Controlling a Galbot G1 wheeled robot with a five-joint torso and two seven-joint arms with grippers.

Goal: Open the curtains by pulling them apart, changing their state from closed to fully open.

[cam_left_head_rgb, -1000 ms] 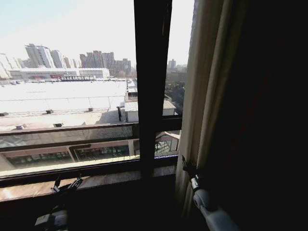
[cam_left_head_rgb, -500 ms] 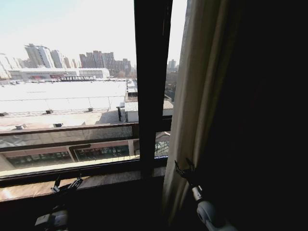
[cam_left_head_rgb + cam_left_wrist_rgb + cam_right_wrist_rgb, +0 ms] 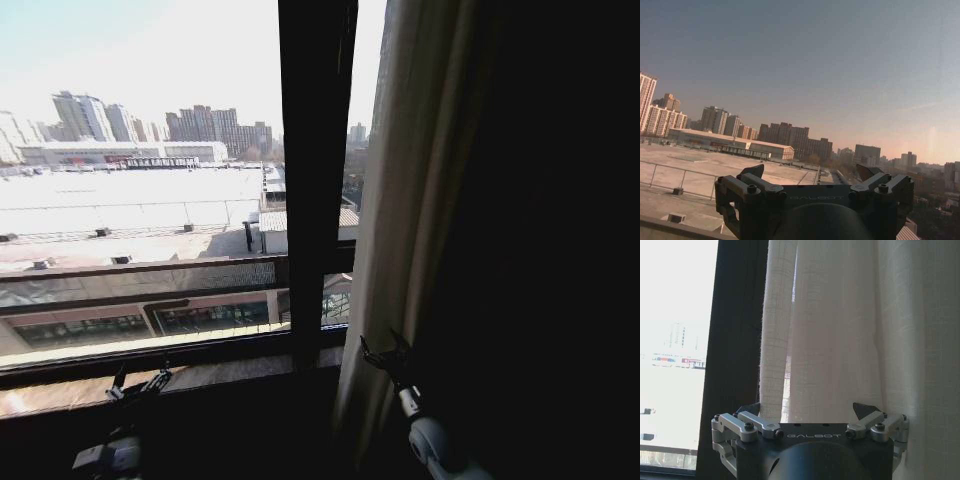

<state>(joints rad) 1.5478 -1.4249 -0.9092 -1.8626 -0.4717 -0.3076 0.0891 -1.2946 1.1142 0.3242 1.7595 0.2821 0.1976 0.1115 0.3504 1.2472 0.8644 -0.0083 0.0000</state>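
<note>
Curtain bunched right of the frame; both grippers released.
Head view: right gripper (image 3: 385, 352) spread, its fingers just at the curtain (image 3: 400, 200) edge, beside the window frame (image 3: 315, 180); left gripper (image 3: 138, 383) low by the sill.
Left wrist: fingers (image 3: 752, 172) apart, grasping nothing.
Right wrist: fingers (image 3: 866, 410) apart, curtain (image 3: 840, 330) just beyond them.

A large window (image 3: 140, 180) spans nine to twelve o'clock, bright with daylight under a pale hazy sky. A black vertical frame bar (image 3: 312, 180) stands at twelve o'clock. Outside lie a flat pale rooftop (image 3: 130, 200) and distant high-rise blocks (image 3: 215, 125). A sunlit sill (image 3: 150, 380) runs along the bottom. At three o'clock hangs a dark drape (image 3: 540, 240).
</note>
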